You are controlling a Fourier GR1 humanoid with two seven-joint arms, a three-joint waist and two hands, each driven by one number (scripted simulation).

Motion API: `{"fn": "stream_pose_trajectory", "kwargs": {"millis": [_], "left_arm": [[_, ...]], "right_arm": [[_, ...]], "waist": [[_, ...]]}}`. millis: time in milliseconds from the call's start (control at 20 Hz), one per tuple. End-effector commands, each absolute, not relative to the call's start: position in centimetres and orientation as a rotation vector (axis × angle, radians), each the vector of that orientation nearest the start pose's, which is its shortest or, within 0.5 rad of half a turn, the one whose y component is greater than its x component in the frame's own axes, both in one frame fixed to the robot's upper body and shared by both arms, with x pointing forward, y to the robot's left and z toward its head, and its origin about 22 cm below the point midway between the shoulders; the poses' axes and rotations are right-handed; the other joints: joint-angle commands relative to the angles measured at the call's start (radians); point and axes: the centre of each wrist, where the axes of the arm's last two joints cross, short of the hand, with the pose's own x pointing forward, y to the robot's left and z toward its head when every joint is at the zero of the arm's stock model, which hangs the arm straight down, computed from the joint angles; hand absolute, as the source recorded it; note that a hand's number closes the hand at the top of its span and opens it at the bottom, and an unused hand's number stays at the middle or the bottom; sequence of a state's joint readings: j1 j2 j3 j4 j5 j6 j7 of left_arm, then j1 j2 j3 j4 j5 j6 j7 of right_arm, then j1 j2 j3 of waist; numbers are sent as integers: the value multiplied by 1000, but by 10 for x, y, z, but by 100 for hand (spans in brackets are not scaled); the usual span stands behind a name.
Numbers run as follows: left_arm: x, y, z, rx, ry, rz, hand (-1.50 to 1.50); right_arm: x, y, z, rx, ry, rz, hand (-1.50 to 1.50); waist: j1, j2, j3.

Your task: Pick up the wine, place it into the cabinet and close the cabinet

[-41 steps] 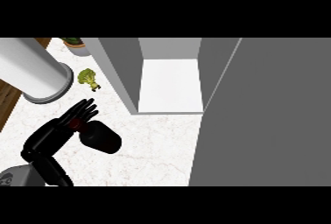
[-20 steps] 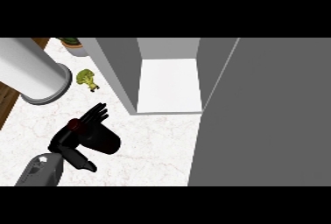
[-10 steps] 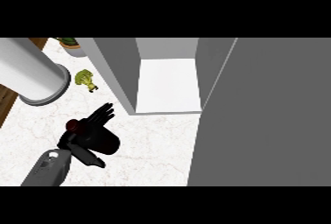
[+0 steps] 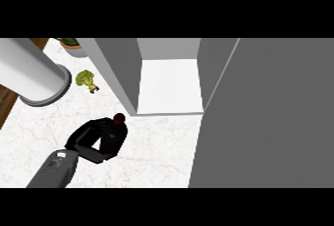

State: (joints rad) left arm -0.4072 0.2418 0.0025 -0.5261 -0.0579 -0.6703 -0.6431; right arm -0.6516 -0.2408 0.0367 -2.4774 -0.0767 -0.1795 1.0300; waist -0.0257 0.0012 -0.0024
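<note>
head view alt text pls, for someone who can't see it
The left hand curls round a dark wine bottle on the marble counter, just before the open cabinet. Broccoli lies further back.

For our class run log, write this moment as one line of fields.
stage: grasp | left robot hand: curled round wine bottle on counter | cabinet: open, shelf bare | right robot hand: not in view

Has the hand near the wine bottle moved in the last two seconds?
Yes. The left hand has curled round the wine bottle, its forearm shifting right toward the open cabinet.
</note>
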Motion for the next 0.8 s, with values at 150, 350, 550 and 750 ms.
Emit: {"fn": "stream_pose_trajectory", "kwargs": {"millis": [150,350,550,750], "left_arm": [[299,282,-96,-748,-1605,-570,150],[297,283,-93,-716,-1719,-553,150],[281,264,-113,-401,-1818,-305,150],[277,240,-116,-143,-1873,-10,150]], "right_arm": [[144,-190,291,194,-1995,271,-150],[142,-203,297,179,-2006,281,-150],[143,-191,290,180,-1996,274,-150],[143,-200,288,185,-1979,266,-150]], "waist": [[6,-3,-1],[10,-5,1],[20,-6,0],[28,-11,3]]}}
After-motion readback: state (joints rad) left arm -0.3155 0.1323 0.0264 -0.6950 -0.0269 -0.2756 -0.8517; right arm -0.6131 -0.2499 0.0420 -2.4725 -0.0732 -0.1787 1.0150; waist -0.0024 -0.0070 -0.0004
